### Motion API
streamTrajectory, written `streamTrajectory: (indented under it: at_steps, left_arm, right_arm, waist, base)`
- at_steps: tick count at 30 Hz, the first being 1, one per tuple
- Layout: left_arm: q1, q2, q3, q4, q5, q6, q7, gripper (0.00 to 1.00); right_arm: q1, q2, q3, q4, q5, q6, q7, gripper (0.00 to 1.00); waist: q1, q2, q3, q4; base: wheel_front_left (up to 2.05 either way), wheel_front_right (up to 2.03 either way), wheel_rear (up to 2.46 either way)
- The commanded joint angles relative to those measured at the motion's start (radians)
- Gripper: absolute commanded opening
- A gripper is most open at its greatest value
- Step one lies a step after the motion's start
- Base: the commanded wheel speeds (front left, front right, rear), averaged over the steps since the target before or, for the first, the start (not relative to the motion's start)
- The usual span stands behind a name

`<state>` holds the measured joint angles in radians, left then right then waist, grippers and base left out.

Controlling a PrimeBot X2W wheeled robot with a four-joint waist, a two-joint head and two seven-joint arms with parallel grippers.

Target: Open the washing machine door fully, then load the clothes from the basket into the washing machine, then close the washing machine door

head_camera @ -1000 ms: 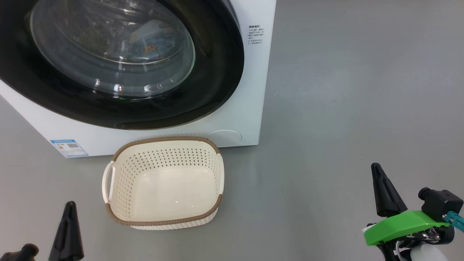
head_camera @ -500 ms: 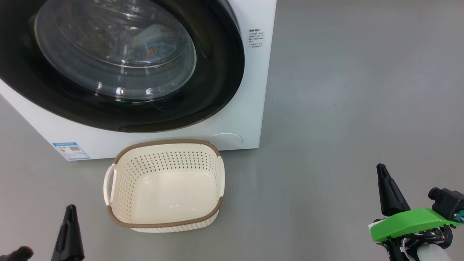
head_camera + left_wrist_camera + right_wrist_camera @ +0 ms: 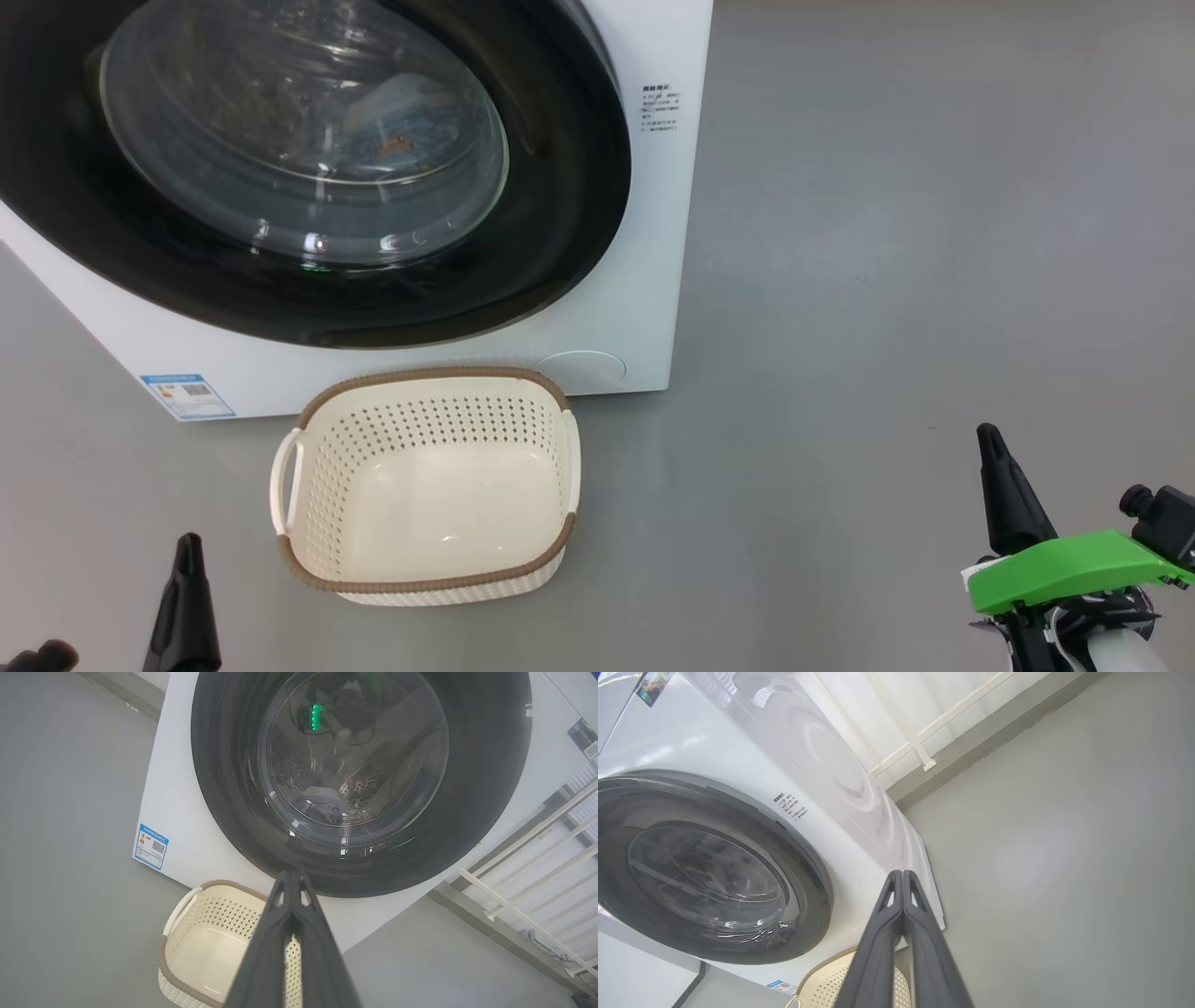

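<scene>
The washing machine (image 3: 644, 233) stands ahead on the left, and its glossy black door (image 3: 560, 187) lies flat against the front, closed. Through the glass I see blue clothes (image 3: 392, 112) with an orange print lying in the drum. The cream basket (image 3: 429, 383) sits on the floor right before the machine, with nothing in it. My left gripper (image 3: 189, 551) is low at the left, near the basket's left handle, fingers shut. My right gripper (image 3: 990, 443) hangs far to the right over the floor, also shut. In the wrist views the left gripper (image 3: 290, 875) and right gripper (image 3: 902, 875) have fingers pressed together.
A blue label (image 3: 187, 397) marks the machine's lower left corner. Grey floor (image 3: 887, 280) stretches to the right of the machine. A white railing (image 3: 523, 905) runs along the wall behind the machine.
The whole head picture has drifted down slightly, so the camera moved. Machine, basket and clothes stay put. Both grippers remain shut.
</scene>
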<state>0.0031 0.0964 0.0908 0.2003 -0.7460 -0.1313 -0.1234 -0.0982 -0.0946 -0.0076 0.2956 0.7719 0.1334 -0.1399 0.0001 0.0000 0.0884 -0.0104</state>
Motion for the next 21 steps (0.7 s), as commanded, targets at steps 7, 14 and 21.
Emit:
streamTrajectory:
  at_steps: [7, 14, 21]
  left_arm:
    - [-0.044, 0.006, 0.013, -0.01, -0.089, 0.0, 0.022, 0.0]
    - [-0.052, 0.0, 0.014, -0.004, -0.175, 0.0, 0.046, 0.0]
    - [-0.058, -0.004, 0.015, 0.001, -0.25, 0.0, 0.067, 0.0]
  right_arm:
    - [-0.015, -0.005, -0.008, -0.031, 0.095, -0.001, 0.022, 0.0]
    - [-0.014, -0.002, -0.015, -0.033, 0.18, -0.001, 0.045, 0.0]
    - [-0.013, 0.001, -0.022, -0.036, 0.253, -0.001, 0.065, 0.0]
  waist:
    - [-0.0001, 0.0, -0.008, 0.001]
    - [-0.0001, 0.0, -0.016, 0.002]
    - [-0.0001, 0.0, -0.024, 0.003]
  base:
    - [0.0, 0.0, 0.0]
    - [0.0, 0.0, 0.0]
    - [0.0, 0.0, 0.0]
